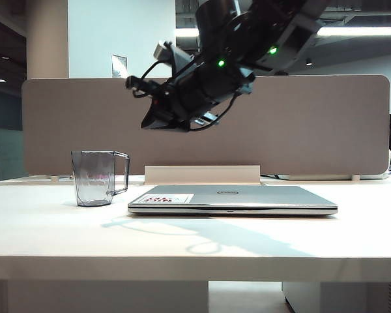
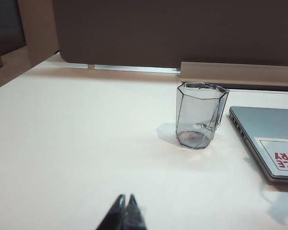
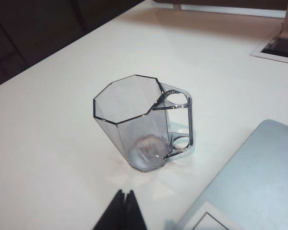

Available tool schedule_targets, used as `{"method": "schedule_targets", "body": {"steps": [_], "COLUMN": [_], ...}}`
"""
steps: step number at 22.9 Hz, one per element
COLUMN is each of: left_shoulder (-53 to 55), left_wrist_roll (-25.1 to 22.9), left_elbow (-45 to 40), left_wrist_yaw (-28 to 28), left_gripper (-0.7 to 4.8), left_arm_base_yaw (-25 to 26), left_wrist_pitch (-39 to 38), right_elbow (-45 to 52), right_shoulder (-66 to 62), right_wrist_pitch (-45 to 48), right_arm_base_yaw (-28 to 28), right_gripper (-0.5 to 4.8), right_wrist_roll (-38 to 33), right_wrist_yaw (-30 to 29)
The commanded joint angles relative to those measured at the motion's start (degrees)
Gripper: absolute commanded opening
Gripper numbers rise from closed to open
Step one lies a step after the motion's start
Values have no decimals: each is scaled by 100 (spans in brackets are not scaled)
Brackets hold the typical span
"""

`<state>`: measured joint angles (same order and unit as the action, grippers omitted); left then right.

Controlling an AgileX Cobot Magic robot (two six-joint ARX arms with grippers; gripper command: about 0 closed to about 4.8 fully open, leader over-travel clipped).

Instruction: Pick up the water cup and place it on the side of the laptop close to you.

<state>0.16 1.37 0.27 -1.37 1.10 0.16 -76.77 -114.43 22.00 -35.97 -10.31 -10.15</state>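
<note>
Zero steps of the task are done so far, judging by all three views.

Exterior view: water cup stands upright on the table, just beside the left end of the closed laptop, handle toward the laptop, small gap between them. Right gripper hangs high in the air above the laptop's left part, well clear of the cup, tilted down toward the cup side. Nothing in it. Left arm isn't visible here.

Left wrist view: left gripper has fingertips together, raised over bare table, well apart from the water cup. Cup empty, upright, near the laptop corner with the white sticker with red print. This arm looks parked.

Right wrist view: right gripper has its tips pressed together, holding nothing, looking down at the water cup from above. Squared handle faces the laptop edge.

Still left, as I read it: open the right jaws, descend, grip the cup, lift, carry it to the near side of the laptop, set it down, release. The table strip in front of the laptop looks free in the exterior view.
</note>
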Motion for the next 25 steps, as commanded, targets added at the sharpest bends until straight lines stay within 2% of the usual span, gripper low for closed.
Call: {"method": "schedule_targets", "body": {"steps": [1,5,9,16,19,20,21,25], "left_shoulder": [7,7,7,7,7,7,7,7], "left_wrist_roll": [20,20,20,17,17,17,17,17], "left_elbow": [17,17,17,17,17,17,17,17], "left_wrist_yaw": [-15,-13,-13,-13,-13,-13,-13,-4], "left_gripper": [-3,-3,-3,-3,-3,-3,-3,-3], "left_arm_base_yaw": [-4,-4,-4,-4,-2,-2,-2,0], "left_wrist_pitch": [52,48,33,13,-7,-17,-17,-17], "right_elbow": [-457,-1126,-2092,-3331,-3657,-3663,-3663,-3663], "right_shoulder": [-306,-831,-1377,-2208,-2455,-2472,-2470,-2474], "right_wrist_pitch": [28,-205,-881,-1178,-1504,-1679,-1834,-2013], "right_arm_base_yaw": [-44,-42,-2,0,26,28,33,63], "right_gripper": [-6,-3,33,39,140,209,245,253], "right_wrist_roll": [-20,-11,7,7,4,7,9,138], "right_wrist_yaw": [-11,-7,-7,0,15,15,15,20]}}
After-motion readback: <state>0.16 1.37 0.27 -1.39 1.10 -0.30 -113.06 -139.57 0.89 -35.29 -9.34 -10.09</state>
